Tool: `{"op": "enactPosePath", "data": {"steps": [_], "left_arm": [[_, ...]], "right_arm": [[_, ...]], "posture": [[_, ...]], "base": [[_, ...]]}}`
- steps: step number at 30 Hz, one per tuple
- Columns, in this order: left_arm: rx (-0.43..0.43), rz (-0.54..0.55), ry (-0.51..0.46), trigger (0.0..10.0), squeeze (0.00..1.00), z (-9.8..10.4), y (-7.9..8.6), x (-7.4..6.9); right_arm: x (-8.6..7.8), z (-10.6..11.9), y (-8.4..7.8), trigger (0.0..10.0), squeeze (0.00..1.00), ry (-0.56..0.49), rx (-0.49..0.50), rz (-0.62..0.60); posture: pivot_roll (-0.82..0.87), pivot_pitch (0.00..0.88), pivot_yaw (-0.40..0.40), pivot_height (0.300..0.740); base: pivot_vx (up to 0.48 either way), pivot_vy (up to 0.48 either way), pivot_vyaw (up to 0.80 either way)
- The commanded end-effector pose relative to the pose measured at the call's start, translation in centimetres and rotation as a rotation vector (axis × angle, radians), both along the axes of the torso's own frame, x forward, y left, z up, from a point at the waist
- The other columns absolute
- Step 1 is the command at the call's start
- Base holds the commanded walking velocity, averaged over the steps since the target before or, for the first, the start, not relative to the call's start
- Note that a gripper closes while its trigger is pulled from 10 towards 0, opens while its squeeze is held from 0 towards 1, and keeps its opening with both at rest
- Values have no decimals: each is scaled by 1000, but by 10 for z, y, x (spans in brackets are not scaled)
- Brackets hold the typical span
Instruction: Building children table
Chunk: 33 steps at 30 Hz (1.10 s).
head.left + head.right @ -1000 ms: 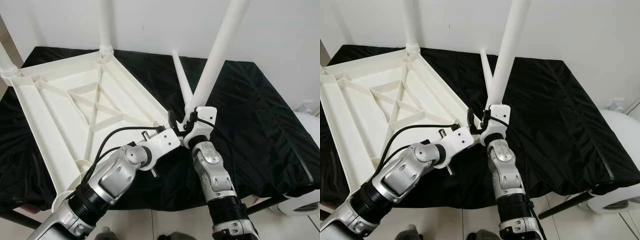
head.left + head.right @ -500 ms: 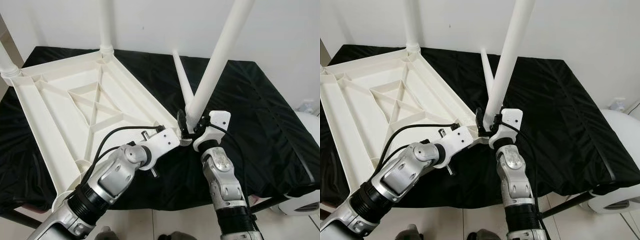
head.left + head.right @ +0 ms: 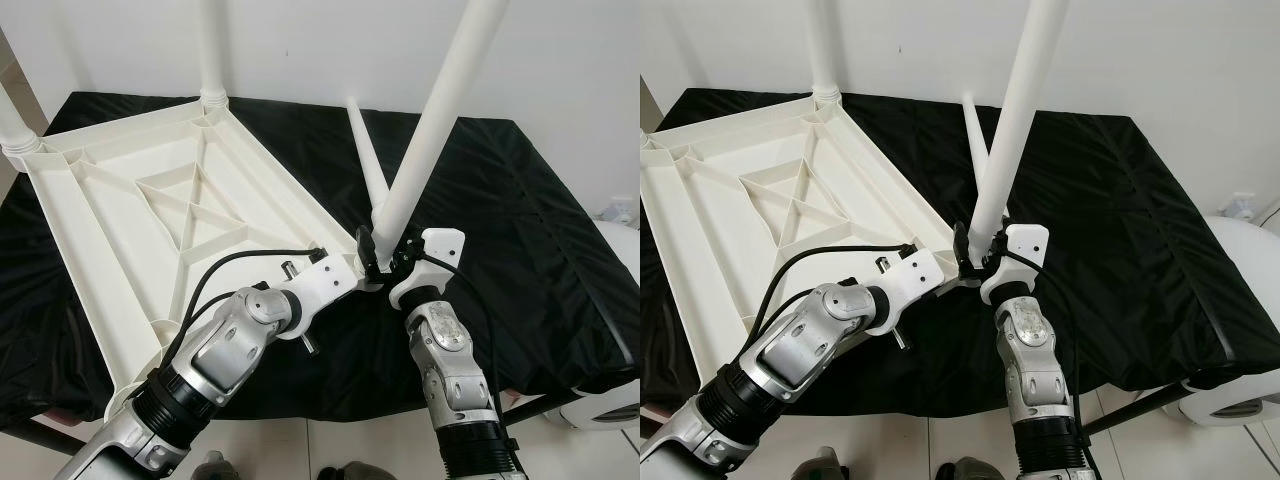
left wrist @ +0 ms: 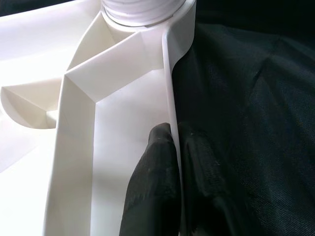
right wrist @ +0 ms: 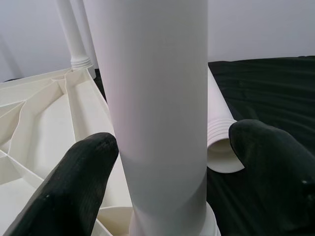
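From the head camera, a white plastic tabletop (image 3: 150,215) lies upside down on a black cloth (image 3: 520,230), its ribbed underside facing up, with one leg (image 3: 211,50) standing at the far corner and another leg (image 3: 12,125) at the left corner. A loose leg (image 3: 366,165) lies on the cloth just beyond the near right corner of the tabletop. At that same corner a fourth leg (image 3: 440,110) stands up, leaning to the right, its lower end at the corner socket. The right gripper (image 3: 385,258) is at the base of this leaning leg, one black finger on each side of it. The left gripper (image 3: 345,272) reaches in from the left and meets the tabletop edge right beside that corner. At the far right, part of a white rounded object (image 3: 615,330) sits beside the cloth. In the left wrist view, the left gripper (image 4: 178,162) has its two fingers (image 4: 152,177) pressed together on the thin upright rim of the tabletop (image 4: 118,108), with the corner socket and the leg's threaded end just ahead and the cloth (image 4: 251,98) alongside. In the right wrist view, the right gripper (image 5: 172,152) has its fingers (image 5: 69,182) spread wide on either side of the leaning leg (image 5: 157,98); whether they touch it cannot be told. The loose leg (image 5: 219,128) lies just behind, its open end facing the camera.
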<state>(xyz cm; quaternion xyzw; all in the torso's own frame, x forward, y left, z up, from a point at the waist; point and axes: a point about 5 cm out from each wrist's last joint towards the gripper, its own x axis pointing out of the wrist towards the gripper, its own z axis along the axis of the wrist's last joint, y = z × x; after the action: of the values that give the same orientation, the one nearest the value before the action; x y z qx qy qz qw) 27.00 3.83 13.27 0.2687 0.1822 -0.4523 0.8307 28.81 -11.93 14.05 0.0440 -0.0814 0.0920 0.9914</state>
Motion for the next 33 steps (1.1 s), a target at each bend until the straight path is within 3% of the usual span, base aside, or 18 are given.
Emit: {"op": "enactPosePath", "data": {"steps": [1,17,18,31,32,33], "left_arm": [[-18,-50,-26,10000,0,4,-7,-3],[-19,-45,-17,10000,0,3,-7,-3],[-24,-41,-14,10000,1000,3,-6,-3],[-26,-60,-34,10000,1000,11,-4,-4],[-23,-63,-47,10000,0,15,-2,-4],[-35,-70,-52,10000,0,21,1,-4]], "right_arm": [[0,2,0,10000,0,-3,9,5],[-1,1,-1,10000,0,0,3,6],[-1,1,-1,10000,0,1,2,6],[-1,-2,-2,10000,0,8,-1,20],[-1,-2,-2,10000,0,11,6,39],[0,-3,-1,10000,0,14,16,70]], "posture": [[38,12,-80,740],[36,15,-80,740],[36,16,-80,740],[36,17,-81,740],[36,19,-80,740],[35,22,-79,740]], "base": [[0,0,0],[0,0,0],[0,0,0],[0,0,0],[0,0,0],[0,0,0]]}}
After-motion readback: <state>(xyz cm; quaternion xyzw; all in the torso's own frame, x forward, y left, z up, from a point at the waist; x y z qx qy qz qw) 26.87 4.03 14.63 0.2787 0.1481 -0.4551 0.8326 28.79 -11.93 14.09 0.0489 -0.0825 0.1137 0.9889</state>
